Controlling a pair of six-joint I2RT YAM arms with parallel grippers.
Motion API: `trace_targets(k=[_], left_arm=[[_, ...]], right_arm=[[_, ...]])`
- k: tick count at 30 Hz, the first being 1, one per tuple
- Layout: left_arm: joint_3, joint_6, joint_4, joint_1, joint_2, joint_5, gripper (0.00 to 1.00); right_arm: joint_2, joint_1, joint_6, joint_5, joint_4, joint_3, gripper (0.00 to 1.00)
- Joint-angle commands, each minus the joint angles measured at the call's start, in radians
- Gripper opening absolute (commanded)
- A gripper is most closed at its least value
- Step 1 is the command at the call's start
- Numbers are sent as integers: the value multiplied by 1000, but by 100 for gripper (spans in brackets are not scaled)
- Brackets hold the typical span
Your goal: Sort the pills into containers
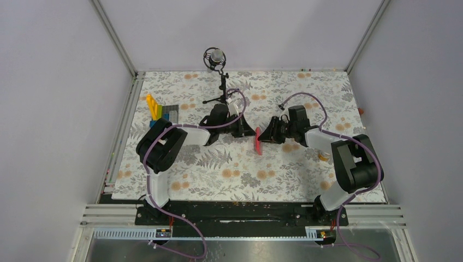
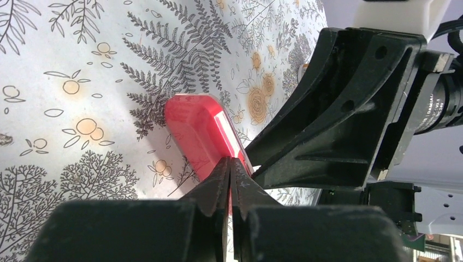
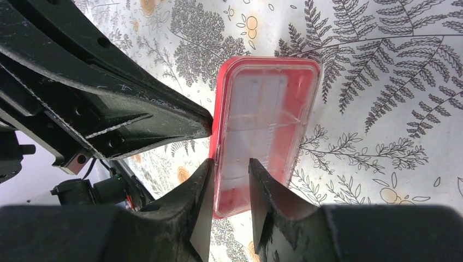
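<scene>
The pink compartment box (image 1: 257,143) stands tilted on its long edge on the flowered cloth, between my two grippers. In the left wrist view its pink underside (image 2: 196,128) faces the camera. In the right wrist view its clear lid side (image 3: 267,109) faces the camera. My left gripper (image 1: 251,132) (image 2: 230,162) is shut, its tips pinching the box's rim. My right gripper (image 1: 263,136) (image 3: 229,174) is open a little, its fingers gripping the box's near end. No pills show. A small yellowish thing (image 1: 323,157), perhaps a bottle, peeks from under the right arm.
A blue, yellow and grey toy-brick block (image 1: 161,111) sits at the back left. A black microphone stand (image 1: 217,73) stands at the back centre. The cloth ends at metal rails (image 1: 123,136) on the left and front. The left gripper's body (image 3: 98,103) crowds the right wrist view.
</scene>
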Motion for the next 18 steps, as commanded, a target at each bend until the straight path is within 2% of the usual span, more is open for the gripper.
trace_targets(k=[1, 9, 15, 18], left_arm=[[-15, 97, -172, -38, 48, -29, 0], [-8, 99, -185, -38, 45, -29, 1], [39, 52, -164, -38, 53, 25, 18], [60, 41, -162, -40, 69, 39, 23]], right_arm=[[52, -4, -21, -22, -12, -63, 0], [35, -12, -25, 15, -47, -70, 0], [19, -11, -22, 81, -94, -38, 0], [6, -12, -13, 118, -99, -28, 0]])
